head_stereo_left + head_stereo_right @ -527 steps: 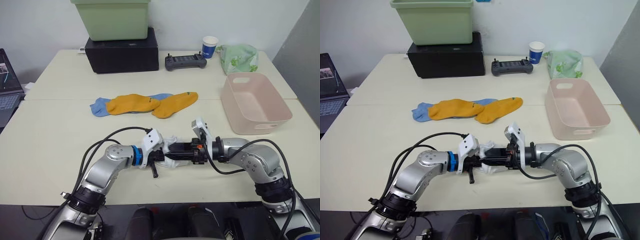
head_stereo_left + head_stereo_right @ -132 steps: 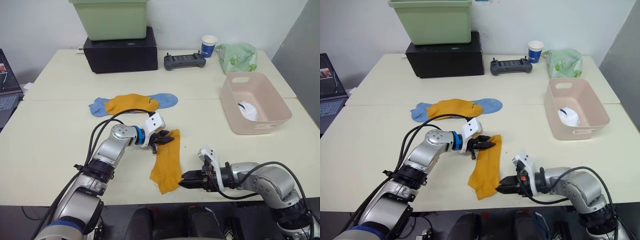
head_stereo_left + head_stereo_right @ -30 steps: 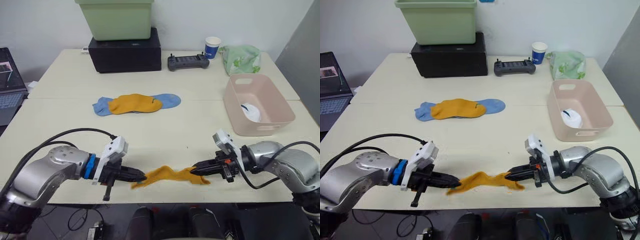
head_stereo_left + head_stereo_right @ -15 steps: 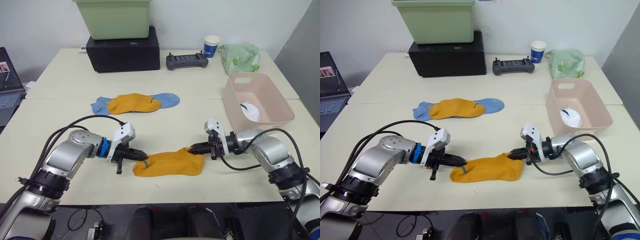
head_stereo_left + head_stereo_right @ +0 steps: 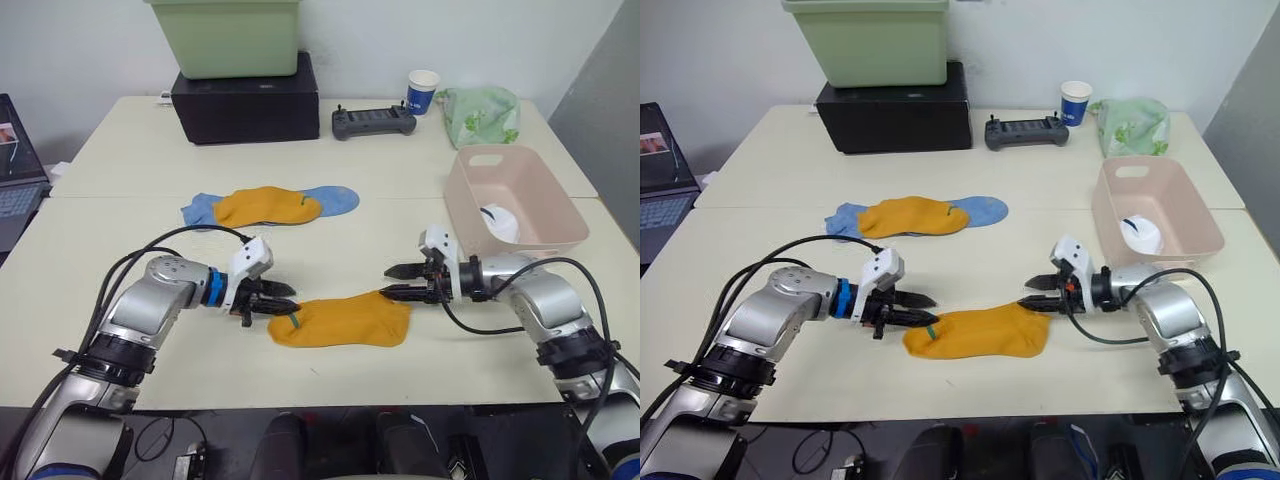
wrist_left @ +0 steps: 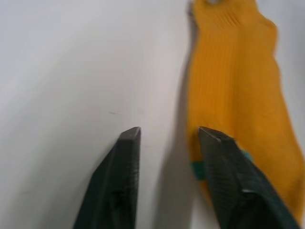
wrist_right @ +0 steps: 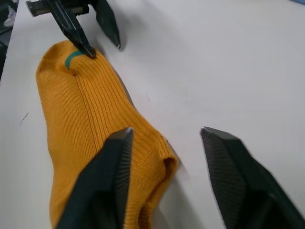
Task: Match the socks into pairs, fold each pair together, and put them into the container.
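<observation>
Since half a second ago, we have let go at both ends: each set of jaws, which was pinched on the mustard sock (image 5: 345, 321), now stands spread apart and holds nothing. Our left gripper (image 5: 282, 299) hovers just at the sock's toe end, one finger tip touching the fabric by a small green mark (image 7: 72, 59), the other over bare tabletop (image 5: 120, 160). Our right gripper (image 5: 399, 282) sits at the opposite end, one finger low against the cuff and the other raised clear above it.

We see the sock lying flat near the front edge of the tabletop, roughly midway between its left and right edges. It is a ribbed mustard-orange ankle sock, spread out smooth, with a slight fold at the cuff end. Its long axis runs parallel to the front edge, toe toward the left edge and cuff toward the right.

Farther back, near the middle of the tabletop, the second mustard sock (image 5: 265, 205) lies on top of the light blue socks (image 5: 335, 199), whose ends stick out on either side; these also lie lengthwise left to right.

Toward the right edge stands the pale pink container (image 5: 470, 215), with a folded white bundle (image 5: 499, 222) inside, against its near-left side.
</observation>
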`<state>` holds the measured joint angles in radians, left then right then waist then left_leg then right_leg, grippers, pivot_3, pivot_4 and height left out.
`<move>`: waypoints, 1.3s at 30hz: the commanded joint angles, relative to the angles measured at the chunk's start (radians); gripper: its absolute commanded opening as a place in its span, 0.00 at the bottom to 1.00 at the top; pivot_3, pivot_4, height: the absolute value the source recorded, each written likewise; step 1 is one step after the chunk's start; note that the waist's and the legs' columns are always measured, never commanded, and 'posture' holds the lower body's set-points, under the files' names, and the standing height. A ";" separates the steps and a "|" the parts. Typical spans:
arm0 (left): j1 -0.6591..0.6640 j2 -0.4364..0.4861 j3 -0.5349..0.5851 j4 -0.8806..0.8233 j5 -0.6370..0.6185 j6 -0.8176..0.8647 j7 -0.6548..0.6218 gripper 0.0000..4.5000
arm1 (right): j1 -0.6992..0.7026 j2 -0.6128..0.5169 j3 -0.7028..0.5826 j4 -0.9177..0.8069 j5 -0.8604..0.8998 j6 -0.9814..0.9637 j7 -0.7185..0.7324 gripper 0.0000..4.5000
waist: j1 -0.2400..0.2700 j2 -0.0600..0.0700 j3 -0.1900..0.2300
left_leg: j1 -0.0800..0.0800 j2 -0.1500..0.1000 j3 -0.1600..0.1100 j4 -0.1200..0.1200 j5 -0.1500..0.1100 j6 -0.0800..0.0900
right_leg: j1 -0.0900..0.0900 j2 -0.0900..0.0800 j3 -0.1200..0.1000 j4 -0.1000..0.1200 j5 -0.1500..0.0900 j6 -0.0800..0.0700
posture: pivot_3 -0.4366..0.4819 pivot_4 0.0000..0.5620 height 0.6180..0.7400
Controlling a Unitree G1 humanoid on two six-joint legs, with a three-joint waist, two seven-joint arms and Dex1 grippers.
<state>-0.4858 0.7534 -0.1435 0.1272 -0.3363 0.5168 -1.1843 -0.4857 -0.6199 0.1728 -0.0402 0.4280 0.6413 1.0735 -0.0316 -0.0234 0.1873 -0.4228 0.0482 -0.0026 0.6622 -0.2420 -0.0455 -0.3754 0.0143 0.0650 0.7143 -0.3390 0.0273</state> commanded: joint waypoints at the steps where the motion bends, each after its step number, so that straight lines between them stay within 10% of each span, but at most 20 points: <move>1: 0.038 -0.015 0.128 -0.117 -0.073 -0.011 0.055 0.63 | 0.042 -0.015 -0.085 -0.182 0.078 0.035 -0.028 0.65 | -0.001 0.000 0.000 | 0.000 0.000 0.000 0.000 0.000 0.000 | 0.000 -0.001 0.000 0.000 0.000 0.000 | 0.48 0.27 1.00; 5: 0.139 -0.017 0.113 -0.300 -0.048 -0.095 0.061 0.64 | 0.117 0.009 -0.034 -0.303 0.014 -0.052 -0.078 0.56 | -0.001 0.000 0.000 | 0.000 0.000 -0.002 0.000 0.000 0.000 | 0.001 -0.002 0.001 -0.001 0.000 0.000 | 0.48 0.27 1.00; 12: 0.243 -0.141 0.022 -0.422 0.021 -0.201 0.172 0.21 | 0.160 0.092 0.066 -0.233 -0.138 -0.247 -0.152 0.00 | 0.000 0.000 0.000 | 0.001 -0.001 -0.001 0.000 0.000 0.000 | 0.002 -0.001 0.001 0.000 0.000 0.000 | 0.48 0.27 1.00; 15: 0.272 -0.203 -0.048 -0.370 0.117 -0.268 0.253 0.00 | 0.174 0.120 0.099 -0.148 -0.216 -0.337 -0.191 0.00 | 0.000 0.000 0.000 | 0.001 -0.001 -0.001 0.000 0.000 0.000 | 0.002 -0.001 0.001 -0.001 0.000 0.000 | 0.48 0.27 1.00; 26: 0.344 -0.225 -0.036 -0.199 0.206 -0.355 0.347 0.00 | 0.266 0.066 0.045 -0.020 -0.304 -0.428 -0.239 0.00 | 0.000 0.000 -0.001 | 0.006 -0.001 0.001 -0.001 0.000 0.000 | 0.006 -0.001 0.002 -0.001 0.000 0.000 | 0.48 0.27 1.00; 39: 0.425 -0.106 0.081 -0.379 0.092 -0.471 0.215 0.00 | 0.335 0.085 0.038 -0.203 -0.175 -0.446 -0.151 0.00 | 0.000 0.001 -0.002 | 0.005 -0.001 0.001 -0.001 0.000 0.000 | 0.006 -0.001 0.003 -0.001 0.000 0.000 | 0.48 0.27 1.00</move>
<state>-0.0788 0.6321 -0.0713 -0.2080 -0.2385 0.0799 -0.9421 -0.1635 -0.5433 0.1939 -0.2146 0.2550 0.2105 0.9150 -0.0318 -0.0227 0.1852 -0.4173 0.0475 -0.0016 0.6609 -0.2420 -0.0458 -0.3696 0.0133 0.0677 0.7133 -0.3390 0.0274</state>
